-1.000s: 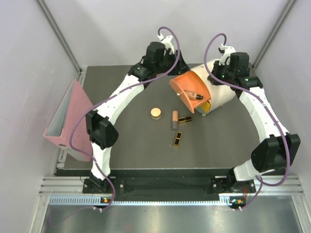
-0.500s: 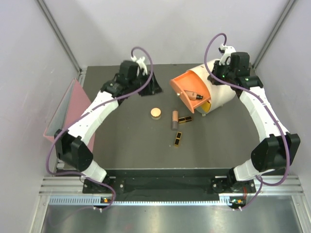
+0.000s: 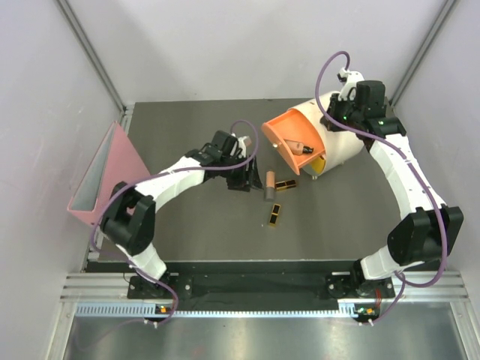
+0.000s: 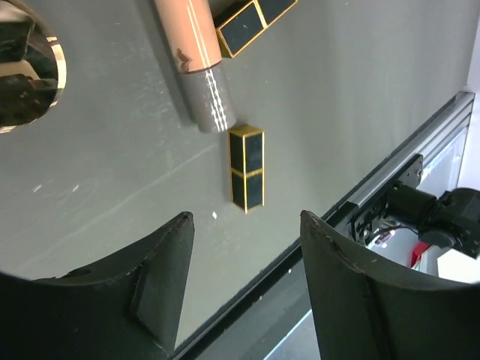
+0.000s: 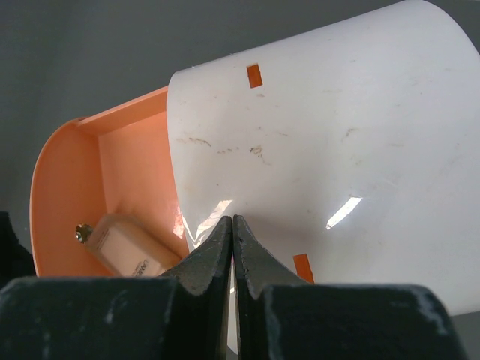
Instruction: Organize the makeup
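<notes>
Hovering open and empty, the left gripper [image 4: 246, 225] sits just left of the tube [image 3: 268, 185], which lies near-to-far. A black-gold case [image 3: 276, 215] lies near-right, lined up between its fingers. Far right, the closed right gripper [image 5: 232, 225] rests against the cream box [image 3: 337, 146].

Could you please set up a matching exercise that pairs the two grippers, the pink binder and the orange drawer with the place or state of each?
Things:
1. left gripper
2. right gripper
3. pink binder
4. orange drawer

Places or states:
A. holds a peach tube
B. shut, at the cream box
C. at the left edge of the table
D. open, above the table

Pairs: 1-D, 2-B, 3-C, 4-A
</notes>
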### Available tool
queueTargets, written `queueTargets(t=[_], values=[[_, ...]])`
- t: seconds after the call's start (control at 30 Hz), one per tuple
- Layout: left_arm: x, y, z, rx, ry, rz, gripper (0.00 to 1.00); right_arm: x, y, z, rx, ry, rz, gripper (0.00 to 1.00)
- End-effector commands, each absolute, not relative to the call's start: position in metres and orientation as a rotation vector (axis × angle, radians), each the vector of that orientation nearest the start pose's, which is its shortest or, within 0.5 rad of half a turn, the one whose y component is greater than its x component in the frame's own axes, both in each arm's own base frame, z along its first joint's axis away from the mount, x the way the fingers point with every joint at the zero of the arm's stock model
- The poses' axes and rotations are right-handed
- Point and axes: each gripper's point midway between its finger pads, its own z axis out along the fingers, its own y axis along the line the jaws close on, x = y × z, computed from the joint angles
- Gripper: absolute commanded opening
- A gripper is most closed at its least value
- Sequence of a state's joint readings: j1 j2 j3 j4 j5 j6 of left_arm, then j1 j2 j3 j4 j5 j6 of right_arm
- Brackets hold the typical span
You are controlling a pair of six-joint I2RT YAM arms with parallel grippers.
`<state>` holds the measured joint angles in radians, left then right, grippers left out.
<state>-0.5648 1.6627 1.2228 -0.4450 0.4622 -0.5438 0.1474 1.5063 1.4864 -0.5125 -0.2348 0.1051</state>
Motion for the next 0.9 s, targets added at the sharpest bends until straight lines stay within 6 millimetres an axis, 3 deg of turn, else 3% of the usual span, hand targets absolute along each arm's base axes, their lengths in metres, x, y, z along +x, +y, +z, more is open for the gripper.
queueTargets(t=[0.0, 0.23, 0.63, 0.87], values=[[0.293, -0.330, 0.120, 0.245, 2.579, -1.092, 0.66, 0.400, 0.101, 0.210, -0.169, 2.342, 0.382, 0.02], [0.305, -0.347, 0.086, 0.136, 2.607, -0.991, 0.67, 0.398, 0.100, 0.206, -0.167, 2.350, 0.380, 0.03], [0.329, -0.337, 0.055, -0.096, 2.608, -0.766, 0.68, 0.400, 0.102, 0.203, -0.164, 2.348, 0.392, 0.03], [0.321, -0.354, 0.035, -0.103, 2.663, -0.789, 0.65, 0.400, 0.103, 0.197, -0.167, 2.357, 0.397, 0.04]])
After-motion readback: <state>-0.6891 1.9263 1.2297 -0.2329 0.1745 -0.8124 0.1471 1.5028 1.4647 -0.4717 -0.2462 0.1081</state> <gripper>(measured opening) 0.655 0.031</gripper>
